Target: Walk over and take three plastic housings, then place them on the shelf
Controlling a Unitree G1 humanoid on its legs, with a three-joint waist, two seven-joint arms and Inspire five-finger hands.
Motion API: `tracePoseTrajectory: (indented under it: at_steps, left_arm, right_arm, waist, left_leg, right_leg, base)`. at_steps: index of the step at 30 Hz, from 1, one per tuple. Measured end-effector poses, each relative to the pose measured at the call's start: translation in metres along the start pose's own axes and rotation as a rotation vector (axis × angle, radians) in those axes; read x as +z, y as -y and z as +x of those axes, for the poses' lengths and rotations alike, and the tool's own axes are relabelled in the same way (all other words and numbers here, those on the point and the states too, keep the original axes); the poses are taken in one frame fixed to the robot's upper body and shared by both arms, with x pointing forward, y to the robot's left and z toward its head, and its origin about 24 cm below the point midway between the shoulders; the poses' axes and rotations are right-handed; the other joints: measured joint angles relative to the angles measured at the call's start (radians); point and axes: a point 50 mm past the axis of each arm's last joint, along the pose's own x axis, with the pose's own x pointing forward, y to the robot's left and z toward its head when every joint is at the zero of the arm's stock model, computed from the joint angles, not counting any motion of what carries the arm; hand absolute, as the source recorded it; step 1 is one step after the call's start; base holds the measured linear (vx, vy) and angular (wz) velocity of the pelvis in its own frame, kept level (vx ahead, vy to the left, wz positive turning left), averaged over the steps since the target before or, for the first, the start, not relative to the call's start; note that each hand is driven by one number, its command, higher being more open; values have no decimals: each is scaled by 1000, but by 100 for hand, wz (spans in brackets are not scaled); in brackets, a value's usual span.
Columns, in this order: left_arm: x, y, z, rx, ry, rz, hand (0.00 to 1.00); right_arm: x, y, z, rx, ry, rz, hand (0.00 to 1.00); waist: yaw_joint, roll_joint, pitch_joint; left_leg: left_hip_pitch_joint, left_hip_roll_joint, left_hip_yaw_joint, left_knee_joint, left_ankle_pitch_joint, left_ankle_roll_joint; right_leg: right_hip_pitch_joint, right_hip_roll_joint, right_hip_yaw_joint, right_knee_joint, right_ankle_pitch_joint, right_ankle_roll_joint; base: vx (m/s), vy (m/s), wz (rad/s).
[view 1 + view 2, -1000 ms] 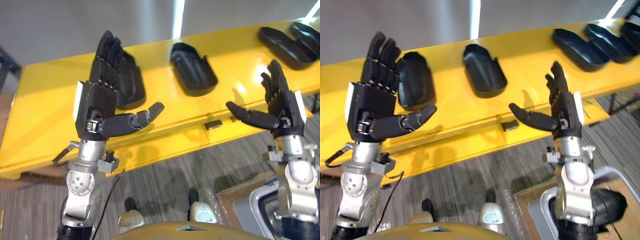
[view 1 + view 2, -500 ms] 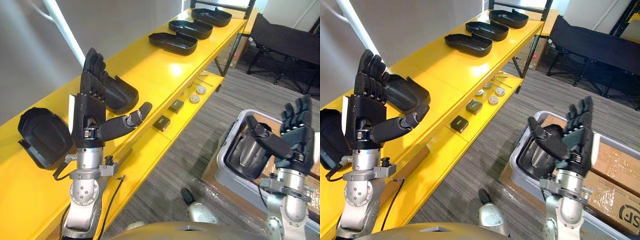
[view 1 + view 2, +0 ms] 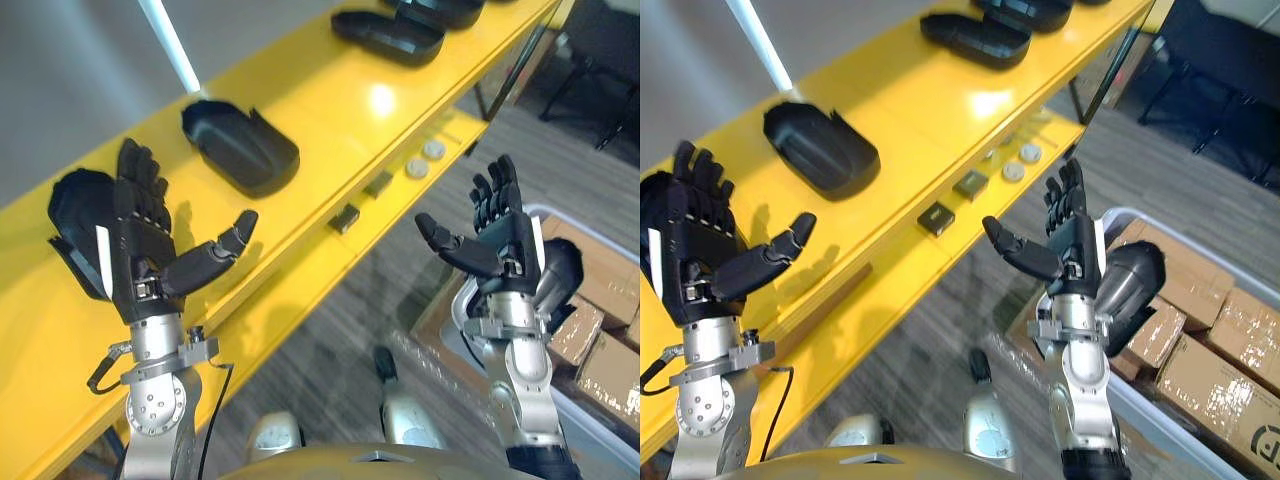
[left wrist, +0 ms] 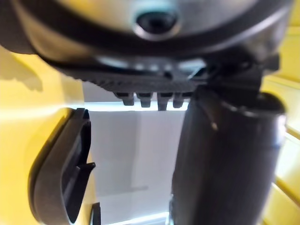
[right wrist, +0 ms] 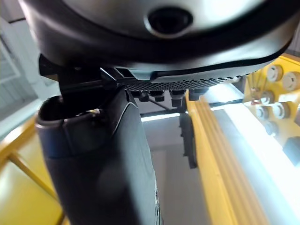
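A: Right hand (image 3: 503, 240) spread, empty; left hand (image 3: 150, 262) likewise, up by shelf (image 3: 330, 110).
B: Next housing (image 3: 562, 280)?
A: Down in bin (image 3: 575, 215), just behind right hand, well apart from left. Probably a right-hand reach, downward.

Close behind the left hand's (image 3: 140, 262) straight fingers (image 3: 135, 180) a black housing (image 3: 72, 215) lies on the yellow shelf (image 3: 330, 110). Beyond its thumb tip sits a second housing (image 3: 240, 148), with bare shelf top between the two. Ahead of the right hand's (image 3: 507, 240) spread fingers (image 3: 497, 185) is open floor (image 3: 400, 270) up to the lower ledge (image 3: 300, 270) with its small blocks (image 3: 345, 217) and discs (image 3: 415, 168). Behind that palm stands a grey bin (image 3: 598, 428).
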Motion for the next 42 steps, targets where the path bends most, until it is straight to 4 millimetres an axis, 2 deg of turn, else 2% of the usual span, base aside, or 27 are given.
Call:
tracePoseTrajectory:
  at_steps: [3,7,8,9,11,12,13,14,16,18,19,20,21,22,23,24,26,27,29,30,31,33,36,38,39,41,42]
  left_arm:
    - [2,19,8,-12,39,-83,100]
    - [2,35,-4,-111,0,-143,100]
    - [1,33,-8,-114,-20,-124,100]
    - [0,31,-12,-110,-39,-113,100]
    - [-3,21,-18,-92,-73,-82,100]
    - [-2,14,-15,-84,-61,-64,100]
    - [-2,12,-13,-88,-57,-59,100]
    - [-4,12,-11,-104,-63,-82,100]
    - [-8,14,-12,-132,-80,-84,100]
    - [-14,15,-13,-147,-117,-87,100]
    - [-20,15,-14,-144,-158,-114,100]
    - [-28,16,-16,-132,-204,-136,100]
    - [-32,19,-18,-123,-232,-152,100]
    - [-37,23,-25,-122,-278,-177,100]
    - [-39,26,-29,-132,-294,-195,100]
    - [-39,28,-31,-134,-301,-205,100]
    - [-39,33,-34,-148,-311,-225,100]
    - [-38,33,-35,-154,-310,-225,100]
    - [-36,34,-34,-186,-298,-233,100]
    - [-34,35,-35,-215,-293,-247,100]
    - [-34,35,-34,-227,-292,-265,100]
    - [-33,37,-32,-265,-282,-279,100]
    - [-39,37,-34,-306,-318,-289,100]
    - [-43,41,-34,-371,-342,-282,100]
    - [-42,44,-32,-392,-338,-282,100]
    - [-37,60,-20,-485,-279,-300,100]
    - [-36,66,-16,-508,-261,-308,100]
  right_arm:
    - [-2,-8,6,-62,6,46,100]
    - [-3,-15,-43,-145,-73,143,100]
    - [-8,-17,-65,-147,-137,184,100]
    - [-10,-17,-74,-145,-170,185,100]
    - [-14,-14,-89,-129,-223,172,100]
    - [-14,-14,-87,-102,-213,170,100]
    - [-14,-14,-85,-93,-208,168,100]
    - [-19,-16,-78,-88,-207,167,100]
    - [-32,-21,-72,-105,-243,175,100]
    - [-44,-27,-71,-110,-288,175,100]
    - [-49,-32,-70,-100,-308,166,100]
    - [-51,-33,-69,-87,-321,140,100]
    - [-52,-31,-69,-81,-329,129,100]
    - [-52,-27,-71,-68,-343,94,100]
    - [-52,-20,-72,-61,-354,47,100]
    - [-52,-16,-72,-61,-361,30,100]
    - [-49,6,-71,-76,-382,-76,100]
    - [-48,12,-71,-89,-382,-93,100]
    - [-42,31,-68,-134,-368,-143,100]
    - [-37,44,-66,-165,-360,-177,100]
    - [-37,46,-66,-175,-363,-178,100]
    - [-38,52,-58,-169,-367,-204,100]
    - [-49,49,-39,-175,-383,-205,100]
    - [-56,46,-9,-202,-380,-212,100]
    - [-56,47,4,-208,-376,-218,100]
    - [-48,57,57,-240,-348,-264,100]
    - [-41,61,69,-253,-326,-277,100]
  waist:
    - [8,10,64]
    - [-3,1,72]
    - [-22,-34,93]
    - [-33,-46,95]
    - [-43,-41,95]
    - [-41,-52,88]
    - [-40,-48,88]
    - [-46,-39,76]
    - [-42,-29,40]
    - [-36,-40,13]
    - [-30,-48,-9]
    - [-22,-21,-22]
    - [-18,-4,-29]
    - [-22,14,-41]
    - [-33,18,-43]
    - [-44,27,-47]
    - [-75,30,-45]
    - [-74,25,-42]
    - [-69,39,-44]
    - [-68,55,-48]
    - [-69,56,-49]
    - [-63,59,-51]
    - [-41,28,-41]
    - [-33,5,-18]
    - [-30,4,-9]
    - [5,15,36]
    - [12,19,53]
  left_leg:
    - [-30,4,-41,108,-14,1]
    - [48,10,-36,126,-82,-13]
    - [107,3,29,104,-93,-16]
    - [125,7,49,96,-89,-9]
    - [156,27,134,56,-61,1]
    - [146,39,182,18,-20,-1]
    - [144,41,194,-7,2,-1]
    - [141,62,196,-56,50,-13]
    - [110,89,195,-79,89,-37]
    - [87,106,195,-77,113,-60]
    - [58,129,196,-57,125,-80]
    - [25,176,189,-45,146,-108]
    - [23,196,187,-57,160,-120]
    - [34,232,186,-93,194,-141]
    - [55,254,187,-130,227,-142]
    - [58,267,186,-145,246,-134]
    - [59,271,170,-149,333,-63]
    - [59,266,153,-142,329,-63]
    - [63,197,66,-157,256,-79]
    - [63,145,61,-185,213,-47]
    - [71,143,64,-189,205,-40]
    - [75,116,44,-219,161,-63]
    - [58,70,72,-208,162,-64]
    - [12,28,62,-183,173,-69]
    - [-6,23,59,-166,173,-70]
    - [-85,21,39,-105,172,-73]
    - [-101,20,28,-100,174,-74]
  right_leg:
    - [-40,8,-59,141,-47,8]
    - [-14,39,-16,168,-41,19]
    - [11,37,-22,153,-20,47]
    - [35,26,-25,110,-18,62]
    - [15,-28,-158,125,-67,7]
    - [-48,-69,-245,311,-117,-53]
    - [-58,-89,-259,381,-139,-67]
    - [-43,-139,-281,526,-213,-74]
    - [17,-211,-278,608,-264,-65]
    - [93,-291,-274,572,-267,-73]
    - [146,-330,-276,471,-269,-69]
    - [166,-277,-288,402,-315,-13]
    - [161,-251,-297,387,-326,7]
    - [164,-213,-303,358,-353,65]
    - [177,-184,-324,328,-384,105]
    - [176,-163,-324,312,-387,98]
    - [174,-129,-284,273,-368,68]
    - [176,-129,-263,259,-362,61]
    - [175,-126,-231,219,-335,49]
    - [174,-118,-215,194,-309,54]
    - [173,-118,-214,189,-302,57]
    - [165,-127,-211,132,-248,84]
    - [174,-174,-219,39,-174,99]
    - [179,-220,-239,-26,-118,111]
    - [173,-226,-243,-35,-101,114]
    - [153,-229,-299,-76,-43,101]
    - [153,-229,-310,-86,-34,97]
  base:
    - [-74,-78,2]
    - [-76,60,-64]
    - [-210,57,-101]
    - [-308,51,-122]
    - [-292,30,-112]
    - [-257,-12,-92]
    - [-256,-120,-72]
    - [-107,-150,-27]
    - [-50,-202,-14]
    - [-5,-284,-20]
    - [-38,-509,-43]
    - [-56,-469,-50]
    - [-54,-539,-55]
    - [-17,-525,-54]
    - [-13,-500,-50]
    - [-10,-394,-49]
    - [-33,-264,-57]
    - [-36,-90,-68]
    - [-66,36,-73]
    - [-78,46,-56]
    - [-107,50,-42]
    - [-131,108,-31]
    - [-186,184,-29]
    - [-149,176,15]
    - [-138,80,8]
    - [-206,48,15]
    - [-159,14,43]
